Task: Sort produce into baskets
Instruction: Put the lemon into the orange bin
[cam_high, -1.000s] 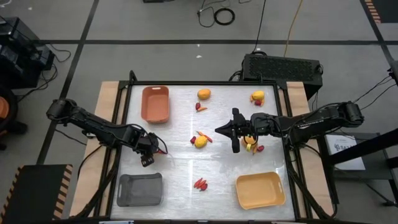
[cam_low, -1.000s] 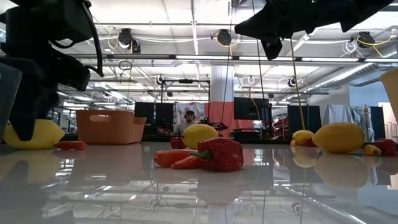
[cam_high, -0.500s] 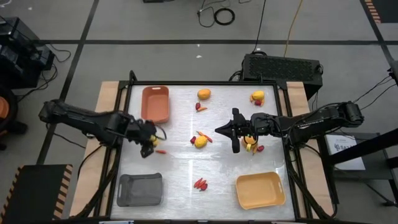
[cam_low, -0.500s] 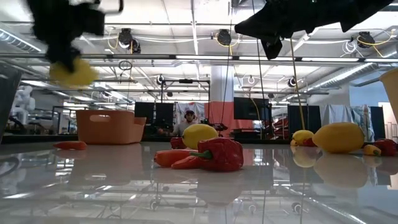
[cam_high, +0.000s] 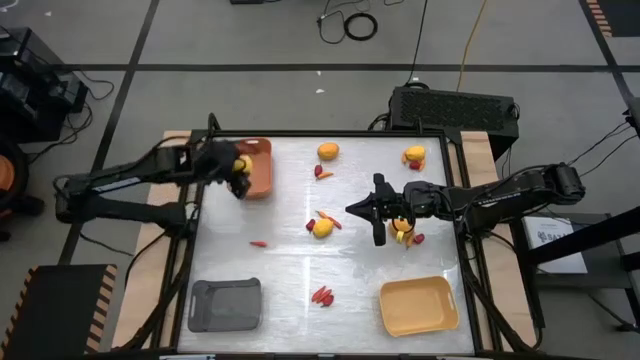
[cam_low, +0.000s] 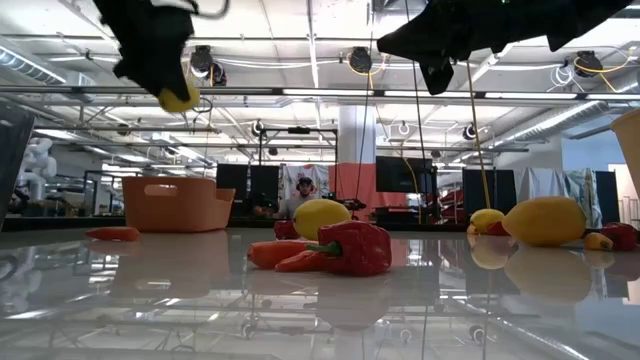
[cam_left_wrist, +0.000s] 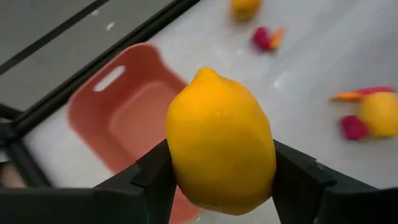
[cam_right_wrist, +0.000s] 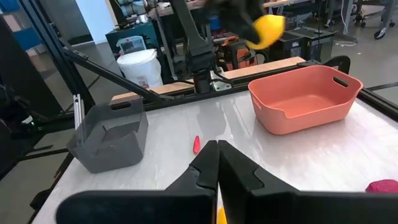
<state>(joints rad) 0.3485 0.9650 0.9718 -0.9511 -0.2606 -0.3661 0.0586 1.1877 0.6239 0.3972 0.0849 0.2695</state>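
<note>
While the left tool (cam_left_wrist: 217, 180) grips a lemon (cam_left_wrist: 221, 142) by the orange basket (cam_high: 251, 166), right tool (cam_right_wrist: 214, 163) clenched, idle. Next: centre over basket, release.

Black equipment box with vent grille (cam_high: 455, 105) on floor just beyond table's far edge. Coiled black cable (cam_high: 360, 26) on grey floor farther back (yellow cable (cam_high: 472, 40) trailing nearby). White bucket (cam_right_wrist: 140, 65) past table. Person (cam_low: 303, 194) seated in background, among dark monitors (cam_low: 400, 173).
</note>
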